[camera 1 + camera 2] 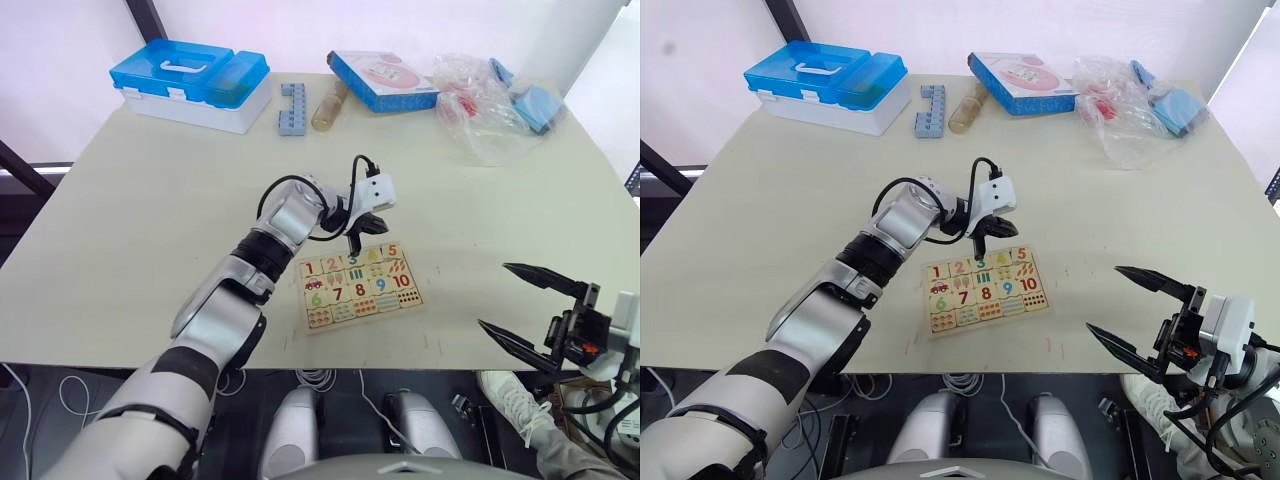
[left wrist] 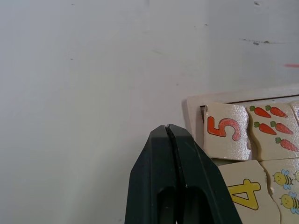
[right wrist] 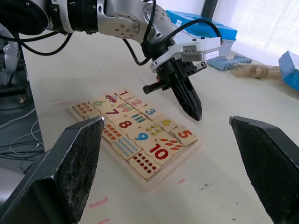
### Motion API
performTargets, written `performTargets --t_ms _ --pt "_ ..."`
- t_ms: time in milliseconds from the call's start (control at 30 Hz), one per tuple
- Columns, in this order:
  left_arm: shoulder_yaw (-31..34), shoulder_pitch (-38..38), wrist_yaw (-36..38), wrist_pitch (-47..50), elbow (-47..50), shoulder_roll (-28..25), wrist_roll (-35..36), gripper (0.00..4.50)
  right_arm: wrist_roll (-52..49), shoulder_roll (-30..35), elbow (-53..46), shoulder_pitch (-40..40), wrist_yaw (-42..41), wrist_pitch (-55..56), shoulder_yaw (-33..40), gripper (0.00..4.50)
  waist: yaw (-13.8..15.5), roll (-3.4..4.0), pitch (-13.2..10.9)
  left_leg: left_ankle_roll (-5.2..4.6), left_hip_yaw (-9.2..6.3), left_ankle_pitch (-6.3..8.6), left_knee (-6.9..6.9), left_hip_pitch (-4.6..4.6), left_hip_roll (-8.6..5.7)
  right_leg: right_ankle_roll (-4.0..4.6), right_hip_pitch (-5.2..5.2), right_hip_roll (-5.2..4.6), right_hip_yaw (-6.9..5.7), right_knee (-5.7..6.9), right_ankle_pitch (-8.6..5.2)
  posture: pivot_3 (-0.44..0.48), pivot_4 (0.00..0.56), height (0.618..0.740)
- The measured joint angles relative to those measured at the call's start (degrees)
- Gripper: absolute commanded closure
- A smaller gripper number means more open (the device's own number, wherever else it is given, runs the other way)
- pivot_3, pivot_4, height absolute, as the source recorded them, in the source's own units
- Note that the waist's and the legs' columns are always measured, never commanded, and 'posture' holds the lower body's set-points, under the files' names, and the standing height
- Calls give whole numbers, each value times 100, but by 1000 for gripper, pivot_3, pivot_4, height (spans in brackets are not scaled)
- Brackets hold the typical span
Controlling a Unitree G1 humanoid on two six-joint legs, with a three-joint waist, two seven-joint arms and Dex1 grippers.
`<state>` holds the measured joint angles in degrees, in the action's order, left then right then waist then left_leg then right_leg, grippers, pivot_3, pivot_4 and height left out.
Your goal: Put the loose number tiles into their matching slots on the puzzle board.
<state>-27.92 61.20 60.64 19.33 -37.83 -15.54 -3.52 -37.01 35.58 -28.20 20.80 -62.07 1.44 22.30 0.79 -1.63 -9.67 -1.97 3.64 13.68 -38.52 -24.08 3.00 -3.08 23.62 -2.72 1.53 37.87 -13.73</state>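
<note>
Left tool (image 3: 195,113) pressed together, empty, beside board (image 1: 360,287); right tool (image 1: 530,310) spread. Tiles 1–5 appear seated; each should be checked flush.

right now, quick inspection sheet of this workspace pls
surface: pale table, faint marks near its front edge.
job's things: puzzle board; tiles 1 to 5 sit in the top row, no loose tile seen.
clutter: blue-lidded box, grey block, pink-picture box, plastic bag, all far side.
grippers: left gripper shut, empty, beside the board; right gripper open, empty, above the table's right side.
cables: black cable on left wrist.
surroundings: floor cables.
</note>
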Motion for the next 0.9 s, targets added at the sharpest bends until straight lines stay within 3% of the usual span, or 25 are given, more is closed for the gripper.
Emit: performTargets --t_ms 900 --pt "33 -118 307 -213 -151 123 -339 4478 -2 -1 -33 70 19 1 0 0 -2 0 0 0 -1 0 -1 0 0 0 0 0 0 2 0 0 150 740"
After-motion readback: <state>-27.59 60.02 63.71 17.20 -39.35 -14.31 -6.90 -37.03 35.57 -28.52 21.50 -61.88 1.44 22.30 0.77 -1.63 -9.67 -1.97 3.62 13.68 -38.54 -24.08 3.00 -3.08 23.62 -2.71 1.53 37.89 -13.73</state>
